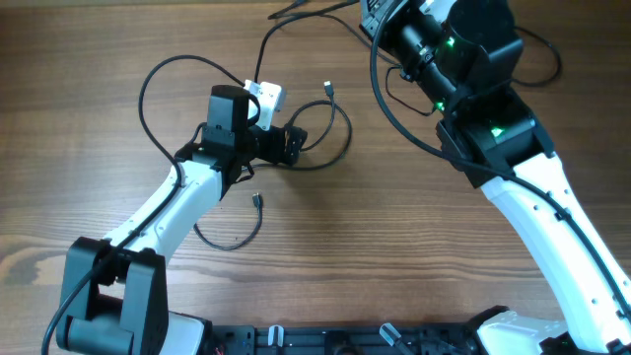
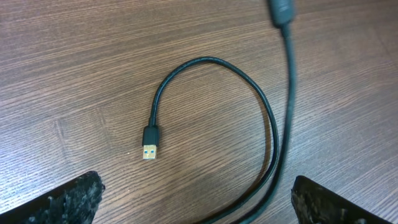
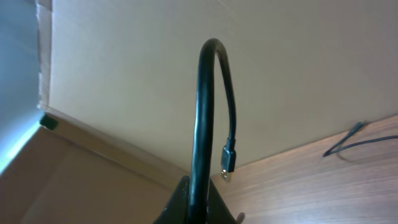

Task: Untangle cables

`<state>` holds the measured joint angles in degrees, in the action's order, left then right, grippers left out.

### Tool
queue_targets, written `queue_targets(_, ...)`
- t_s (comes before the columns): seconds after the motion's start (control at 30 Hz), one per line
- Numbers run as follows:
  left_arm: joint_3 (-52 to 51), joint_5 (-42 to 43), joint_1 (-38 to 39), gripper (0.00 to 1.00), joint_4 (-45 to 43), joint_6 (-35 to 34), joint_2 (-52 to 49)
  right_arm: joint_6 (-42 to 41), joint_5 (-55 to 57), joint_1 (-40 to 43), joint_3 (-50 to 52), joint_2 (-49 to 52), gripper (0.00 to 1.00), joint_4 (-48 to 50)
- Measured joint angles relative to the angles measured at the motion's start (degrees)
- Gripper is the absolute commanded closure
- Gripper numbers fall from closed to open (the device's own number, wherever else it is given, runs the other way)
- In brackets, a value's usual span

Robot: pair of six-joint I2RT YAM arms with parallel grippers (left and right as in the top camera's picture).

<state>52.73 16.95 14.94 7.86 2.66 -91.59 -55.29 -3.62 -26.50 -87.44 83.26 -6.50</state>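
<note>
Left claw [image 2: 199, 208] is recorded spread wide, low over the wooden table [image 2: 74, 74], nothing gripped. Just ahead of its fingers a looped cable [image 2: 205, 60] lies flat, its gold-tipped plug [image 2: 150, 151] resting on the wood. Right claw [image 3: 194, 208] is pressed together, pinching a second cable [image 3: 202, 112] that arches up and over, its dangling plug [image 3: 228, 163] hanging free. Loose strands [image 1: 349, 133] are noted around the left arm.

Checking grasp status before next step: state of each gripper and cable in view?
left gripper: open, empty, over the looped cable.
right gripper: shut on held cable.
held cable: clamped, arching upward, plug dangling.
looped cable: loose on table, USB-A plug free.
</note>
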Motion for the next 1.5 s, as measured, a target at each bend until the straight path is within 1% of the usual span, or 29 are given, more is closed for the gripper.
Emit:
queue_targets(0.07, 0.0, -0.1, 0.0, 0.07, 0.0, 0.0, 0.0, -1.7, -0.7, 0.1, 0.0, 0.0, 0.96, 1.0)
queue_targets(0.27, 0.0, -10.8, 0.0, 0.07, 0.3, 0.0, 0.0, -4.5, -2.4, 1.1, 0.0, 0.0, 0.96, 1.5)
queue_targets(0.37, -0.1, -14.2, 0.0, 0.08, 0.7, 0.0, 0.0, -5.4, -2.8, 1.2, 0.0, 0.0, 0.96, 2.1)
queue_targets(0.47, -1.2, -15.5, 0.0, 0.09, 0.7, 0.0, 0.0, -6.5, -2.8, 1.2, 0.0, 0.0, 0.96, 3.0)
queue_targets(0.7, -4.8, -15.9, 0.0, 0.12, 0.9, 0.0, 0.0, -7.1, -2.8, 1.2, 0.0, 0.0, 0.96, 3.8)
queue_targets(0.73, -5.1, -15.9, 0.0, 0.18, 1.2, 0.0, 0.0, -7.1, -2.8, 1.2, 0.0, 0.0, 0.96, 3.8)
queue_targets(0.8, -5.5, -15.9, 0.0, 0.24, 2.0, 0.1, 0.0, -7.1, -2.8, 1.2, 0.0, 0.0, 0.96, 3.8)
queue_targets(0.83, -5.5, -15.9, 0.0, 0.28, 2.3, 0.0, 0.0, -7.1, -2.8, 1.2, 0.0, 0.0, 0.96, 3.8)
queue_targets(0.9, -5.6, -16.1, 0.0, 0.43, 2.8, 0.1, 0.0, -7.1, -2.8, 1.2, 0.0, 0.0, 0.95, 3.5)
queue_targets(0.93, -5.6, -16.2, 0.0, 0.52, 3.0, 0.0, 0.0, -7.1, -2.8, 1.2, 0.0, 0.0, 0.96, 3.1)
queue_targets(1.1, -5.6, -16.3, 0.0, 0.65, 3.8, 0.0, 0.0, -7.1, -2.8, 1.2, 0.0, 0.0, 0.96, 2.7)
queue_targets(1.13, -5.6, -16.3, 0.0, 0.69, 4.1, 0.1, 0.0, -7.1, -2.8, 1.2, 0.0, 0.0, 0.96, 2.7)
queue_targets(1.2, -5.6, -16.3, 0.0, 0.94, 5.2, 0.1, 0.0, -7.1, -2.8, 1.5, 0.0, 0.0, 0.96, 2.7)
queue_targets(1.23, -5.6, -16.3, 0.0, 0.96, 5.2, -0.1, 0.0, -7.1, -2.7, 1.9, 0.0, 0.0, 0.96, 2.7)
queue_targets(1.37, -5.6, -16.3, 0.1, 0.96, 4.8, 1.0, 0.0, -7.1, -2.1, 4.7, 0.0, 0.0, 0.96, 0.2)
queue_targets(1.5, -5.6, -16.3, 0.1, 0.96, 2.3, 4.2, 0.0, -7.1, -1.6, 9.4, 0.0, 0.0, 0.96, -4.0)
